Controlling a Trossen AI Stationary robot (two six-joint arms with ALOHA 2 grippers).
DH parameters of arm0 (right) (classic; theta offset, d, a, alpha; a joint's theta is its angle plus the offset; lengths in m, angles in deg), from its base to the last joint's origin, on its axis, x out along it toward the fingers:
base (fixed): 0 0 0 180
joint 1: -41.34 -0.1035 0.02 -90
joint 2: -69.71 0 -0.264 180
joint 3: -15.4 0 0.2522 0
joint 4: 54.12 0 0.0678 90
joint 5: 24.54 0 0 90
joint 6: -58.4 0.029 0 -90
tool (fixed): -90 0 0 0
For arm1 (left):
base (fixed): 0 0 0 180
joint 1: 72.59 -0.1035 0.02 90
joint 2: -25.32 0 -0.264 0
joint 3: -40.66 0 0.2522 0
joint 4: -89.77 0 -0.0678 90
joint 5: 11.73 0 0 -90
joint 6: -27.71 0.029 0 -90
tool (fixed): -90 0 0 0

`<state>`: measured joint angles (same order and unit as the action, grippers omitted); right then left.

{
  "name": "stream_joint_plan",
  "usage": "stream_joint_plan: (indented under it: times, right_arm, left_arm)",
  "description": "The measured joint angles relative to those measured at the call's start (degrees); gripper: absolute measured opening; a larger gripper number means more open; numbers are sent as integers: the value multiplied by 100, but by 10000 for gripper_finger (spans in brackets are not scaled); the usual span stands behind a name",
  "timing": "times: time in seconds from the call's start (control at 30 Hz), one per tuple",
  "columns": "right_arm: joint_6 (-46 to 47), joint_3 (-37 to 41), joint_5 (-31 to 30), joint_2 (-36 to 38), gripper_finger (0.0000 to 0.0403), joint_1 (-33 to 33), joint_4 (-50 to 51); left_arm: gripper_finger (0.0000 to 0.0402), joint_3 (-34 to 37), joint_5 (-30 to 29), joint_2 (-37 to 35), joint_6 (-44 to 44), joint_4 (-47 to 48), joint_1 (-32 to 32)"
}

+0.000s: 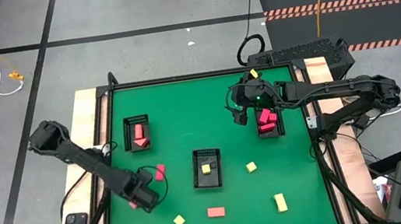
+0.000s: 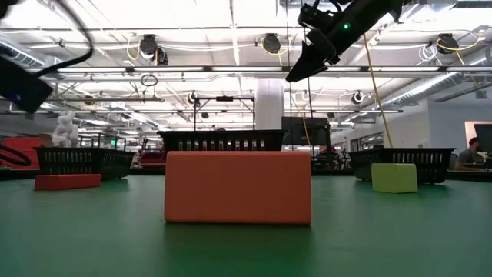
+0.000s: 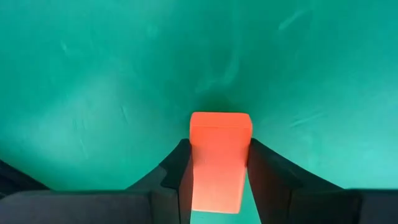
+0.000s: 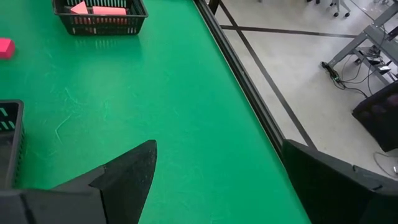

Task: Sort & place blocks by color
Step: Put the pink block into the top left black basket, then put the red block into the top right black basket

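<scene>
Blocks lie scattered on the green counter, and we are in the middle of picking one up. Our left hand sits low at the near left part of the counter, its two fingers pressed close on either side of a salmon-orange block; the block fills the gap between them, so we judge it as grasped. It appears to be already coming up off the mat.

Our right hand hangs above the far right tray, fingers spread wide and holding nothing; that tray carries pink-red pieces. The far left tray holds reddish pieces too, and the middle tray holds a pale yellow one.

Loose pieces lie elsewhere: a pink-red block just beside the left hand, a salmon-orange bar at the near edge, and a few pale yellow blocks.

Next, we judge, the left hand must keep lifting and carry the block to the tray that matches its colour. Which tray that is we cannot tell for certain.
</scene>
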<state>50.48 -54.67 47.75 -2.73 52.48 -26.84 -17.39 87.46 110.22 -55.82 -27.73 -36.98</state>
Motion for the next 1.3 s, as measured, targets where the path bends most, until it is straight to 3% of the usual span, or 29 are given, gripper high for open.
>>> stream_joint_plan:
  times: [0.1,0.3,0.47,0.73,1.07,1.3]
  right_arm:
    - [-8,0,-3,0,341,0,-43]
    - [-120,0,-5,2,341,0,-255]
    - [-196,0,-5,2,341,0,-316]
    - [-339,0,-10,2,341,0,-342]
    - [-350,0,-10,2,341,0,-342]
    - [-351,0,-16,2,341,2,-342]
  left_arm:
    - [118,-74,-228,-329,441,380,-481]
    - [118,-364,-1222,-1075,1326,1451,-1727]
    - [118,-421,-1988,-1614,2056,1606,-3021]
    - [122,-421,-2061,-1809,3286,1408,-4882]
    - [304,-421,-1526,-1807,3986,1282,-5925]
    - [344,-421,-1287,-1836,4406,715,-5902]
